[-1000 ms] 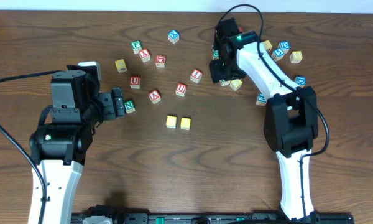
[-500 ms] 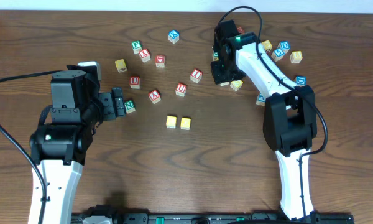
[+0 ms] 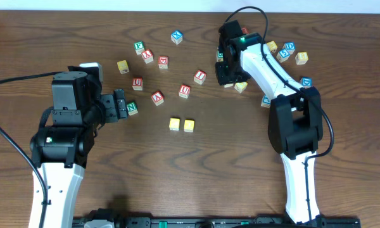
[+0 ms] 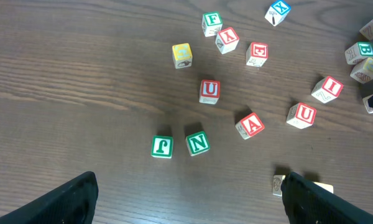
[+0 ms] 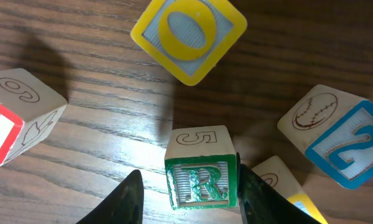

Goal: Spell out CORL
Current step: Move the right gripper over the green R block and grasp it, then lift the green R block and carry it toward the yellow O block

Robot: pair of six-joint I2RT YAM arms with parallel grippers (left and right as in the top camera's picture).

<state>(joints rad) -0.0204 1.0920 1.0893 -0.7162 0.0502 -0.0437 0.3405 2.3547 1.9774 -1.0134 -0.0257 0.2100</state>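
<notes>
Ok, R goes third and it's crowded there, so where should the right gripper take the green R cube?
By its two flat side faces, coming straight down. The green R cube sits square between the open right gripper; its left side is free, but a pale block crowds its right, so that finger probably needs to slip in carefully.

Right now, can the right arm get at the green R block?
Probably yes. The green R block sits between the open fingers of the right pincer. A blue 2 block lies close on one side and might get nudged.
</notes>
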